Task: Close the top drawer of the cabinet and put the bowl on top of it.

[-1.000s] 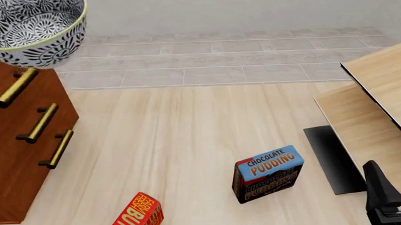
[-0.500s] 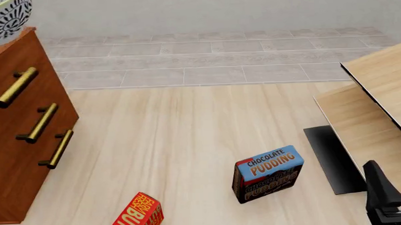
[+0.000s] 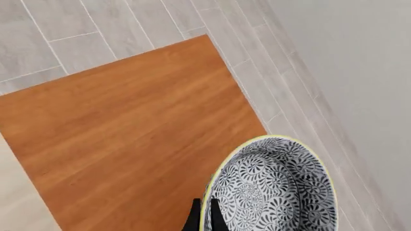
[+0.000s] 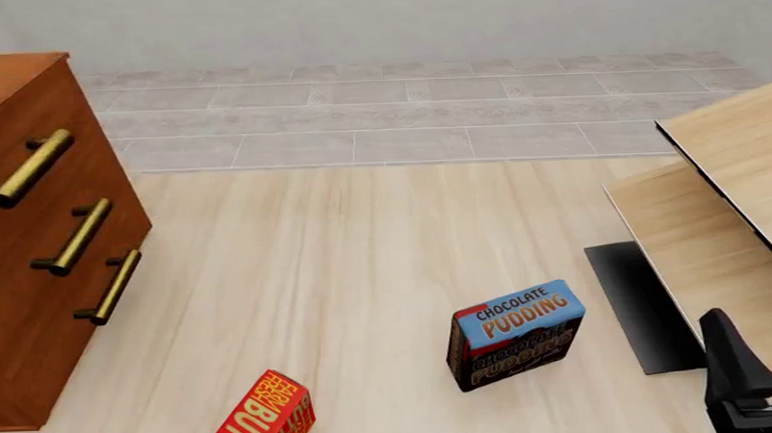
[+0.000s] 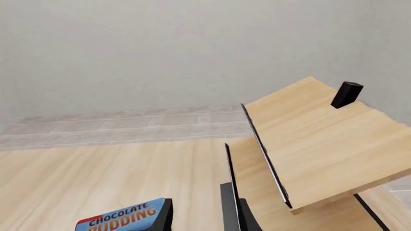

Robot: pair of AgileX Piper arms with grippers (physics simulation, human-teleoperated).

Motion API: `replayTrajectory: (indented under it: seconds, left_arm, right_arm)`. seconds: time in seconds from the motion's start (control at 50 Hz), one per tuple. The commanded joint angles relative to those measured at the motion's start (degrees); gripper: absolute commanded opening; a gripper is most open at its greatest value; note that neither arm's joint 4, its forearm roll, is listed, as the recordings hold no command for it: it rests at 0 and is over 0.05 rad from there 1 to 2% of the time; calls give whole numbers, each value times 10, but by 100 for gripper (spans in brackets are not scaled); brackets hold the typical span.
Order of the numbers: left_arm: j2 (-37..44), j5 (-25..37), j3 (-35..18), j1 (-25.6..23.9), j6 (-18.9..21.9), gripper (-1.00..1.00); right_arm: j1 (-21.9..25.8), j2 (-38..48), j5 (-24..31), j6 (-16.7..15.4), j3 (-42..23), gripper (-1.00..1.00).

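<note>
While you held the bowl [image 3: 273,190] over the cabinet [image 3: 134,144], the closing step looked finished: in the front view the top drawer [image 4: 31,166] sat flush with the two below it, so placing was the step in hand. Your left gripper [image 3: 203,219] was clamped on the bowl's rim, one finger inside and one outside, at about seven o'clock on the rim in the wrist picture. That wrist pointed steeply down at the cabinet's top, and the bowl hung partly past the top's far edge, over the grey tiles. I could not tell whether it touched the wood. By my reckoning the next move called for drawing the bowl inward over the wood, lowering it until it sat flat, then letting go.

Your right gripper [image 4: 752,382] waited low at five o'clock in the front view, near the pudding box [image 4: 515,333]; whether its jaws were parted I could not tell.
</note>
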Motion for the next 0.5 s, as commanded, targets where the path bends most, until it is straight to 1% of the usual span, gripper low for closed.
replayTrajectory:
  seconds: [0.02, 0.08, 0.26, 0.42, 0.5]
  left_arm:
    - [16, -11, -6, 48, -6, -100]
    - [18, -14, -6, 62, -4, -100]
    - [19, -19, 6, 74, -6, -100]
    - [18, -22, 20, 79, -8, -100]
    - [20, -25, 36, 77, -16, -100]
  right_arm:
    - [1, 0, 1, -2, 0, 100]
    - [1, 0, 2, -2, -1, 100]
    - [0, 0, 2, -4, 0, 100]
    - [1, 0, 2, -6, 0, 100]
    - [3, 0, 3, -8, -1, 100]
